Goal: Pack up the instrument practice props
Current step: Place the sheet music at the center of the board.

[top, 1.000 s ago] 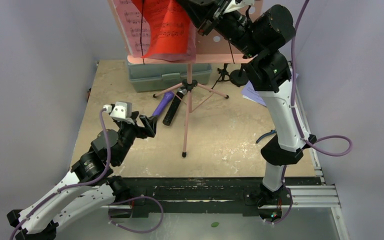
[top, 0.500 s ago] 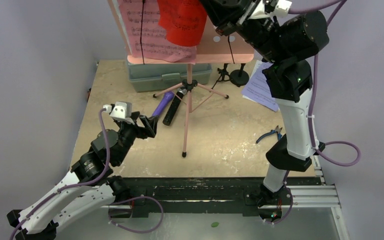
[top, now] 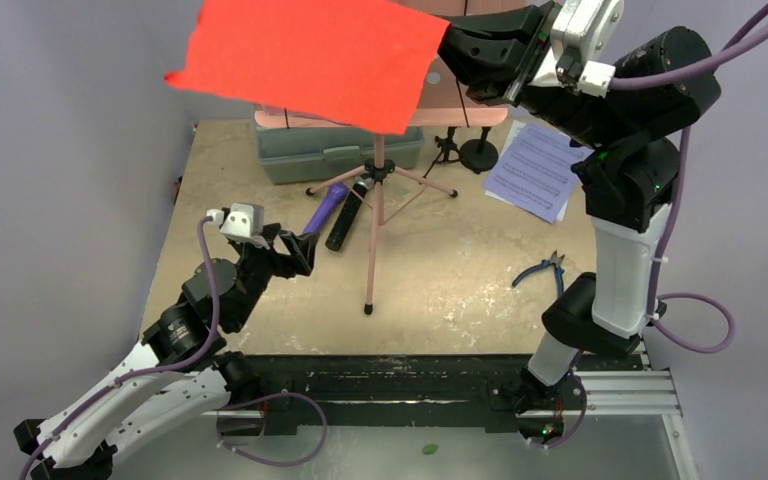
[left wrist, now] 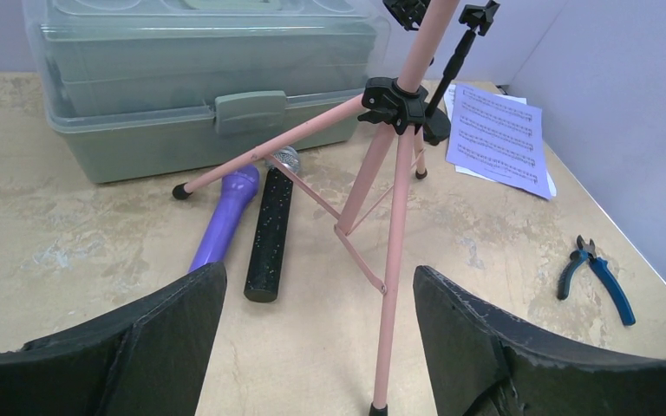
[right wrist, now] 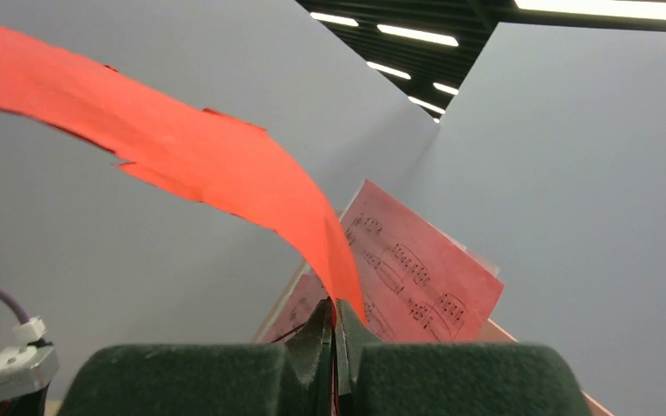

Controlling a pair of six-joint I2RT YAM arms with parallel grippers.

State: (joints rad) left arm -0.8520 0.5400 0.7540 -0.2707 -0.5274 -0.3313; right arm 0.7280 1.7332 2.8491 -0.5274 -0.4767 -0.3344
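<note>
Now | right fingers (right wrist: 225,377) pinch red page (top: 310,60) (held aloft) | left fingers (left wrist: 165,338) spread wide near pink tripod (left wrist: 396,217)

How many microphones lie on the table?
2. The purple microphone lies under the pink tripod; the black microphone lies beside it. Another could be hidden behind the red sheet.

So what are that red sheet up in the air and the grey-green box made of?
The red sheet looks like thin matte paper: it curves limply, with a ragged edge. The grey-green latched box looks like moulded plastic, its lid translucent.
</note>
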